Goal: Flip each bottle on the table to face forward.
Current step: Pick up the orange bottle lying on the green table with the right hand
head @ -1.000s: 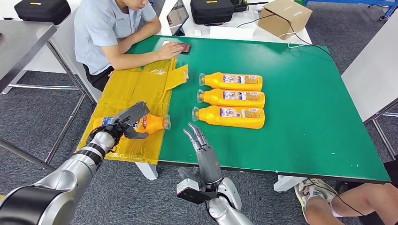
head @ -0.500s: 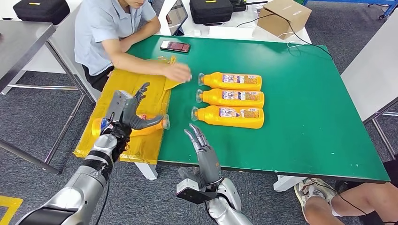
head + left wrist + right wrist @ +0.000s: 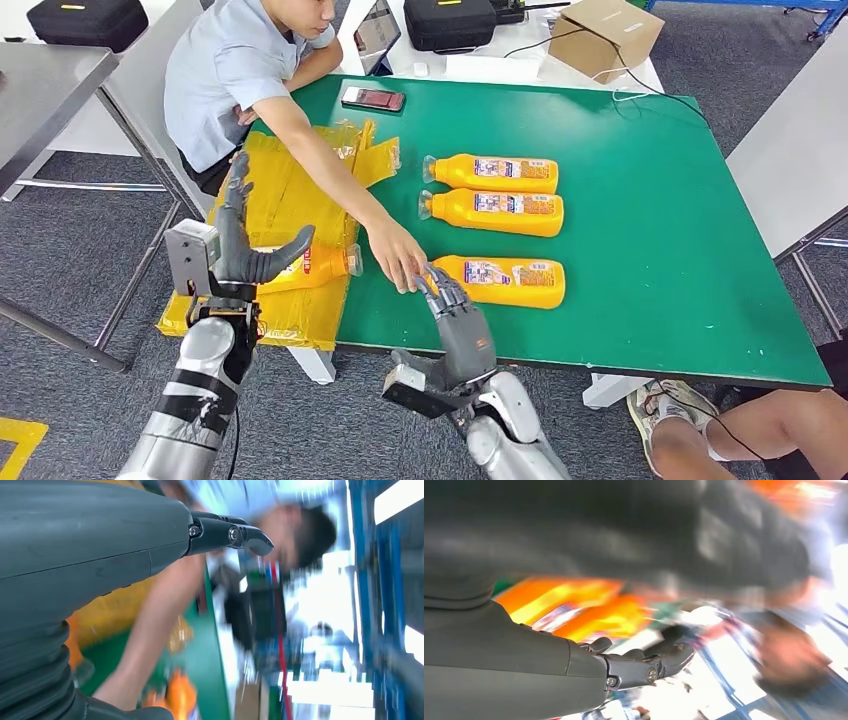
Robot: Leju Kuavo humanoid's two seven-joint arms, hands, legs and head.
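Observation:
Three orange bottles lie on the green table (image 3: 650,250): a far one (image 3: 495,173), a middle one (image 3: 497,212) and a near one (image 3: 512,282). A fourth bottle (image 3: 310,265) lies on yellow plastic sheeting (image 3: 290,190) at the table's left end. My left hand (image 3: 245,240) is raised above that bottle, fingers spread, holding nothing. My right hand (image 3: 455,305) is at the near bottle's cap end and hides the cap; its fingers are extended, and I cannot tell if they touch it. A person's hand (image 3: 400,266) reaches to the same spot. The right wrist view is blurred and shows orange bottles (image 3: 574,605).
The person sits at the table's far left corner, an arm (image 3: 320,165) stretched across the sheeting. A phone (image 3: 373,98) lies near the far edge. A cardboard box (image 3: 605,35) and black cases stand on the white table behind. Someone's legs (image 3: 720,430) are at the lower right.
My left hand let go of the bottle on the sheeting and rose with fingers spread. The person's hand reached to the near bottle, which shifted nearer. My right hand moved to its cap end.

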